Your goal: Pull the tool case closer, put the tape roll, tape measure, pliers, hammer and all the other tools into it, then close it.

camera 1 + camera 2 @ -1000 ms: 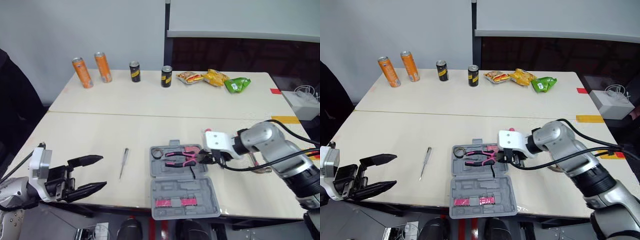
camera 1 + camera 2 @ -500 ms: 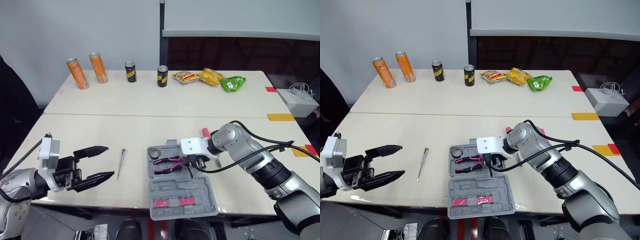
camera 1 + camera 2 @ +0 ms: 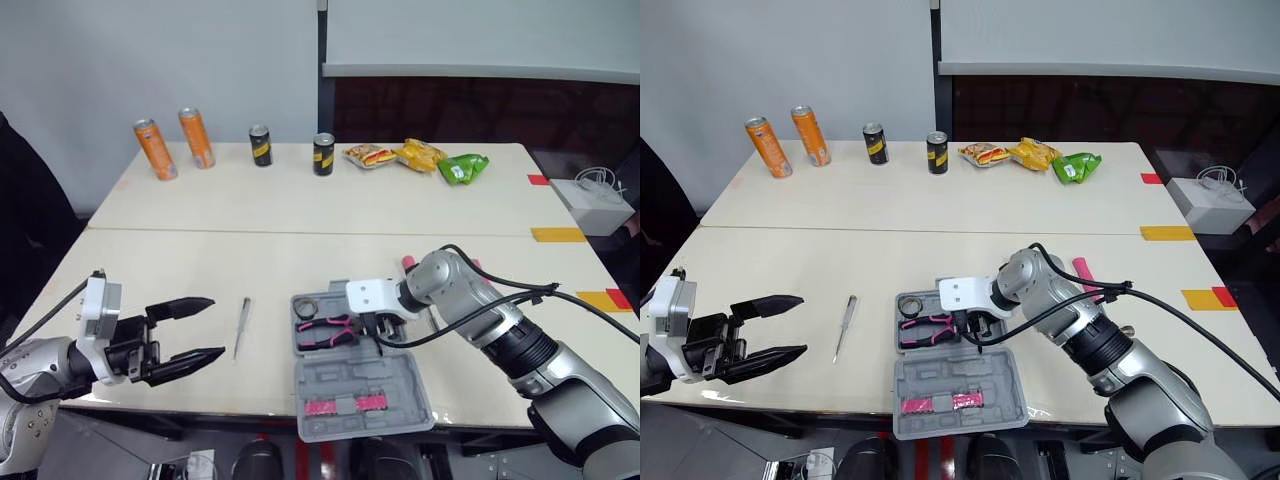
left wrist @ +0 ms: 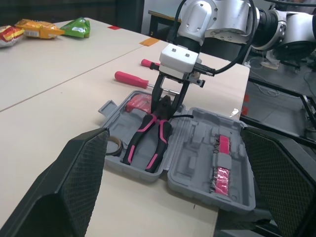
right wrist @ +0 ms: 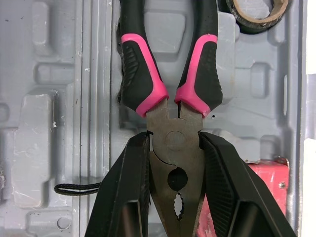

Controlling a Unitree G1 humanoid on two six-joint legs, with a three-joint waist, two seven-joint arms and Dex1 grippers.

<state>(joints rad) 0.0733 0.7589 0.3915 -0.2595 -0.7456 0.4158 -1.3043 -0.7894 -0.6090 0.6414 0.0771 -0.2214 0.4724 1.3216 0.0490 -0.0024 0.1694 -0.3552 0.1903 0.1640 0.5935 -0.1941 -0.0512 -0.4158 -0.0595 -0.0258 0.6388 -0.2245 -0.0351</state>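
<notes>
The grey tool case [image 3: 365,377] lies open near the table's front edge. Pink-and-black pliers [image 3: 322,328] lie in its far half beside a tape roll [image 3: 307,307] and a red item [image 5: 266,183]. My right gripper [image 5: 173,143] reaches down into the case, shut on the pliers' metal head, one finger [image 5: 132,187] on each side. A thin screwdriver [image 3: 243,326] lies on the table left of the case. Red-handled tools [image 4: 129,78] lie just beyond the case, partly behind my right arm. My left gripper [image 3: 212,326] hovers open at the front left, holding nothing.
Two orange cans [image 3: 150,148] and two dark cans [image 3: 322,154] stand along the far edge, with snack bags [image 3: 415,154] to their right. A white box [image 3: 597,205] sits off the table's right side. Bare tabletop lies between the case and the cans.
My right gripper has carried the pliers leftward, deeper into the case's far half. The left gripper stays open at about the same spot. The camera view has shifted.
</notes>
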